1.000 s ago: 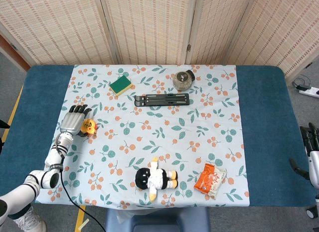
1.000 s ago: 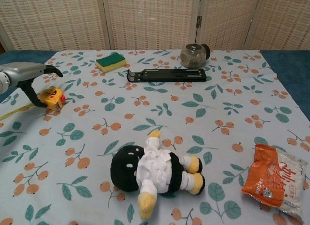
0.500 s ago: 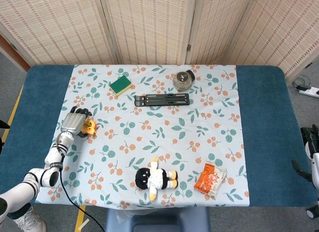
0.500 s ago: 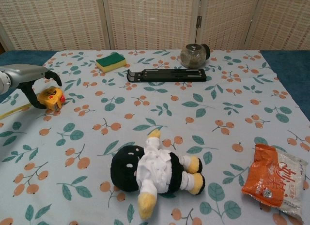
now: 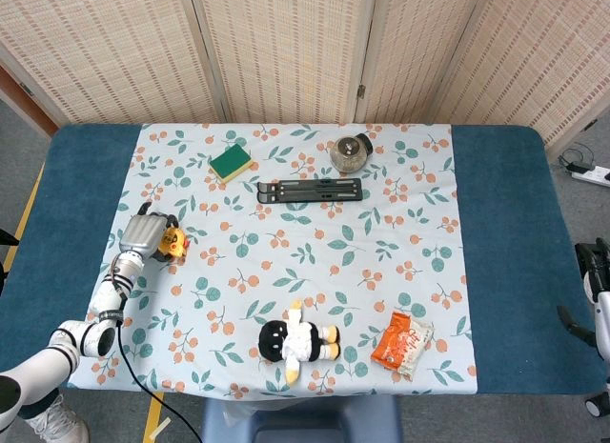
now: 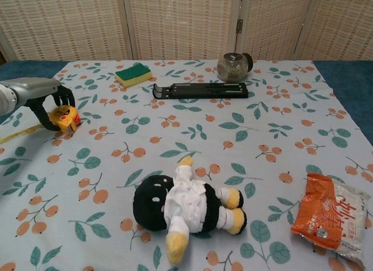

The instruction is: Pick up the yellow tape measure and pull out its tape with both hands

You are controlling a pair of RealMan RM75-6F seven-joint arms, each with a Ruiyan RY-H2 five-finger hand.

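Observation:
The yellow tape measure (image 5: 172,241) (image 6: 64,117) lies on the floral cloth near the table's left side. My left hand (image 5: 143,233) (image 6: 36,92) is curled over it, with dark fingers on its far side and the thumb on its near side, gripping it while it rests on the cloth. A thin yellow strip (image 6: 16,134) runs left from it in the chest view. My right hand (image 5: 593,289) hangs beyond the table's right edge with its fingers apart, holding nothing; the chest view does not show it.
A green sponge (image 5: 231,162) (image 6: 133,74), a black folding stand (image 5: 310,190) (image 6: 201,90) and a glass jar (image 5: 349,153) (image 6: 233,67) lie at the back. A plush doll (image 5: 300,342) (image 6: 183,207) and an orange snack packet (image 5: 402,343) (image 6: 329,215) lie near the front edge.
My left hand has lowered and its fingers have curled around the tape measure. My right hand has stayed where it was beyond the right edge.

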